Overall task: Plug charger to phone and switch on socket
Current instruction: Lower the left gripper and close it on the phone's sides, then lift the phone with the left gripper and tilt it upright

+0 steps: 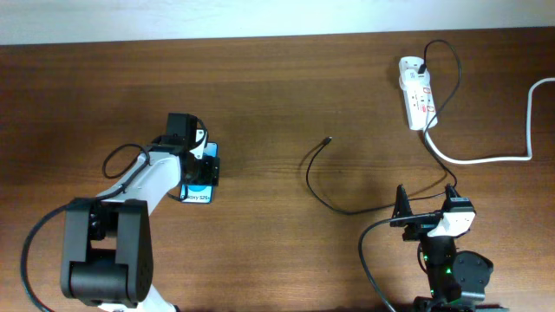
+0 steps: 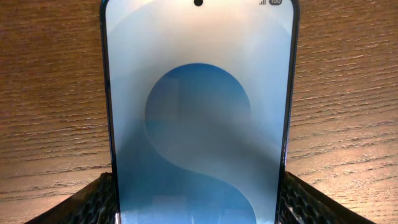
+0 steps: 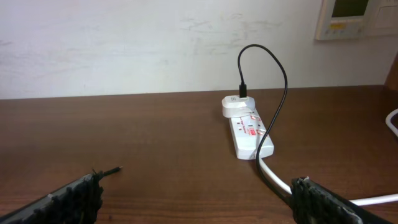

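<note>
Clamping phone (image 1: 201, 192) left of tabletop (image 1: 277, 87) centre in left gripper (image 1: 201, 166), likely steadying it for plugging | holding right gripper (image 3: 196, 190) wide, empty, by near-right edge, ready for loose charger (image 1: 327, 139)

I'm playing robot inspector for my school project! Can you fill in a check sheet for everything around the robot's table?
Surface: brown wooden table, wood grain showing.
Job's things: phone, screen lit blue, sits between the left gripper's fingers. The charger is plugged in at the socket; its small tip lies loose on the table, not in the phone. Switch position too small to tell.
Clutter: nothing seen.
Grippers: left gripper looks closed on the phone's sides; right gripper open, holding nothing.
Cables: thick white cord runs from the socket off to the right.
Surroundings: white wall with a small control panel.
</note>
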`<state>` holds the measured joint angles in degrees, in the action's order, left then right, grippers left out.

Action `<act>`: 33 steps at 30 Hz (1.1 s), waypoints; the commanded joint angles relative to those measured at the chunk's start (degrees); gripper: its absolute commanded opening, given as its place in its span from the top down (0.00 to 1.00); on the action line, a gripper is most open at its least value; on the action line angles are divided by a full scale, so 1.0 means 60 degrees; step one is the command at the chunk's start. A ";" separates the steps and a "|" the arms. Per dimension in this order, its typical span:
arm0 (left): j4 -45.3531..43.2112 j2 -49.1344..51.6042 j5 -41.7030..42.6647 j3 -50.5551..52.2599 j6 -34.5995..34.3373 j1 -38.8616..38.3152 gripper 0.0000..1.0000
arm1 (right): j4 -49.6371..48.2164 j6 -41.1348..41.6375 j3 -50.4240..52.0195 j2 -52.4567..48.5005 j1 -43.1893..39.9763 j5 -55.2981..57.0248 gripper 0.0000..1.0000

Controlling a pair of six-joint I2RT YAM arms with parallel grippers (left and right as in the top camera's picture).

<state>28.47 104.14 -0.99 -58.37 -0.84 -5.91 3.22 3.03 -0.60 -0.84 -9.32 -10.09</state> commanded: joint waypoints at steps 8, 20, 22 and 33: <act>0.0277 0.0117 0.0525 -0.0029 0.0076 0.0058 0.54 | 0.0069 0.0040 0.0047 0.0073 0.0058 0.0073 0.02; 0.0772 -0.1322 0.0535 -0.0557 0.0073 0.0055 0.55 | 0.0073 0.0044 0.0047 0.0073 0.0058 0.0076 0.02; 0.0845 -0.1559 0.0667 -0.0557 0.0069 0.0058 0.55 | 0.0073 0.0040 0.0047 0.0073 0.0062 0.0076 0.02; 0.0976 -0.2648 0.2153 -0.0557 -0.1268 0.0058 0.54 | 0.0073 0.0044 0.0047 0.0073 0.0058 0.0076 0.02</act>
<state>34.24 91.53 7.14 -59.88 -4.16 -5.91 3.22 3.03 -0.60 -0.84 -9.32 -10.09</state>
